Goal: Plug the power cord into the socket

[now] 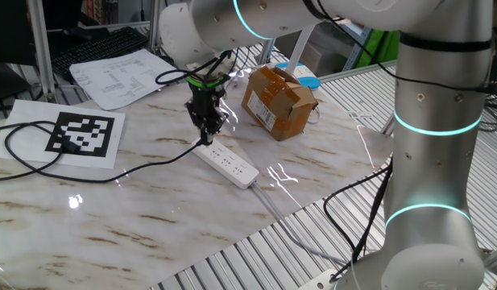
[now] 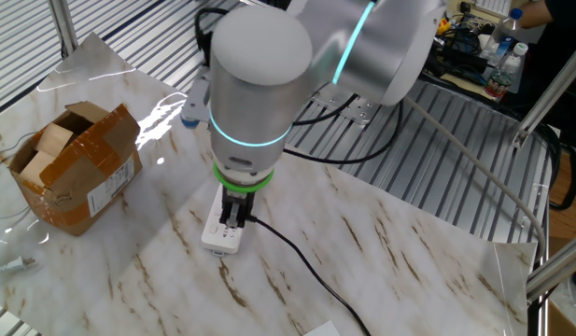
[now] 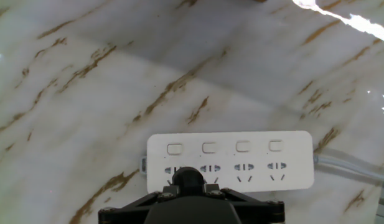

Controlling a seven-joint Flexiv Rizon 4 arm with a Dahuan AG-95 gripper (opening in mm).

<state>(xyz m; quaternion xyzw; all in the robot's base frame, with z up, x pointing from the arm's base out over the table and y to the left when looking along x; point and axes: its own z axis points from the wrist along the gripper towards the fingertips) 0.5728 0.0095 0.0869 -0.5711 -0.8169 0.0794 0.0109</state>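
Marble-patterned bench (image 1: 151, 209) carries the work area; the arm reaches down over its middle. Cardboard box (image 1: 278, 101) sits beyond the strip, apart from it, flaps open. A printed marker sheet (image 1: 83, 134) lies toward the bench's far-left side.

Power strip (image 3: 229, 159) lies flat on the bench, four outlets in a row, each with a small square button above it; its grey-white lead (image 3: 353, 168) exits one short end.

Tool (image 1: 207, 122) is directly over the strip's end opposite the lead, fingers closed down on the plug (image 3: 188, 179) of the power cord (image 1: 87, 171). The cord trails away across the bench in a loose curve.

Hand view: plug is held above the gap between the end outlet and the next one, not lined up with the slots. The pins are not seated yet.

Step in hand, as I read it: insertion at the end outlet. Next move calls for a small sideways shift to line up with the end outlet, then a straight downward press with the plug kept square to the slots, strip not sliding.
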